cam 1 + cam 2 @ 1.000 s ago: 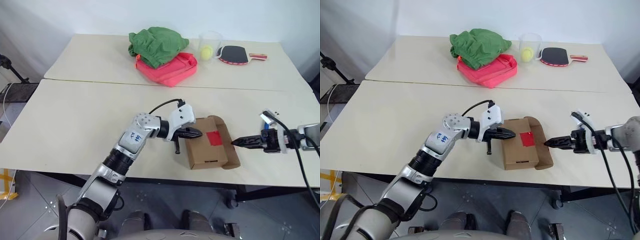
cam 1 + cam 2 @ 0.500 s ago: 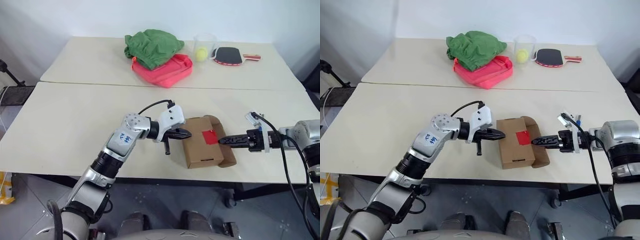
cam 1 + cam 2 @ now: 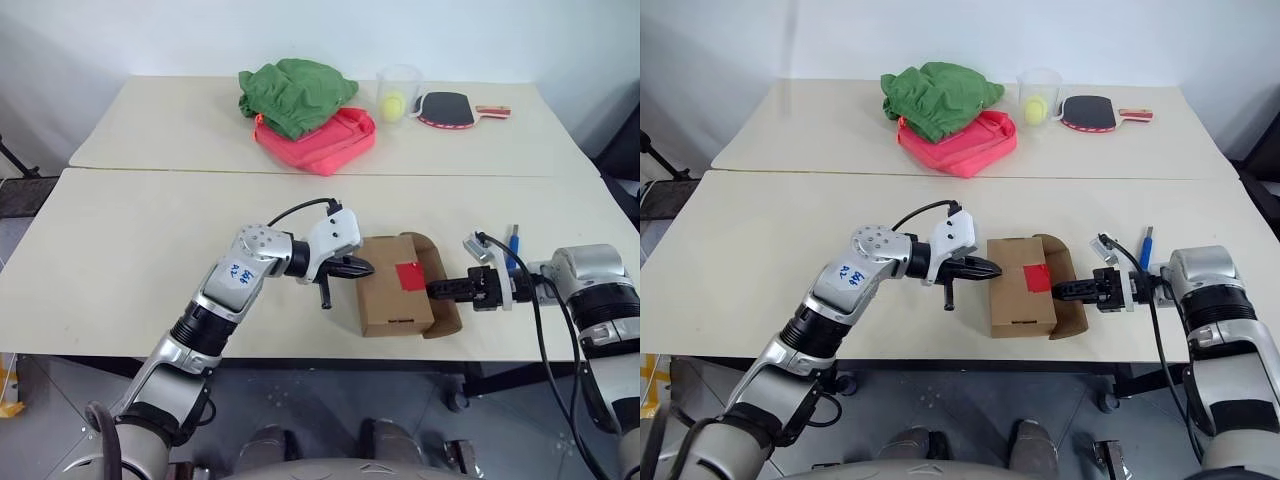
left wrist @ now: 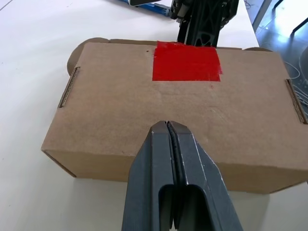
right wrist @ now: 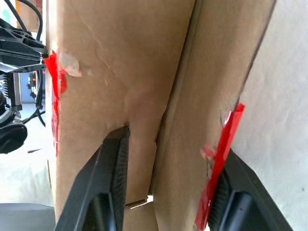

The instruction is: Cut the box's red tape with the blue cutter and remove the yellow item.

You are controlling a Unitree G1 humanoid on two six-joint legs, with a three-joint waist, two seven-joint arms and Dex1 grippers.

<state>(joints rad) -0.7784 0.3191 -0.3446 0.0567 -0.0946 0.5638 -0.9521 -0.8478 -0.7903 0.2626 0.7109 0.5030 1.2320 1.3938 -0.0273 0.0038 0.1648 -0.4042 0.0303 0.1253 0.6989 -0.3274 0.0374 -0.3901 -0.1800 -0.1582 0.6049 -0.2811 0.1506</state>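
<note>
Brown cardboard marks the near edge of the tabletop: the box sits there between the two arms, its red tape a small square on the top face toward the right side. The left tool has its two black fingers pressed fully together, holding nothing, the tips at the box's left edge — the left wrist view shows them meeting just over the near rim of the cardboard. The right tool reaches in from the other side; its fingers stand partly apart, straddling the loose brown flap at the box's right end, though whether they actually pinch it I cannot tell. A torn strip of red tape clings to that flap in the right wrist view. Just behind the right arm lies the blue cutter, flat on the tabletop and apart from both tools. Farther back — on the second tabletop — are a green cloth heaped on a pink-red bag, a clear cup with a yellow-green ball inside, and a paddle.
</note>
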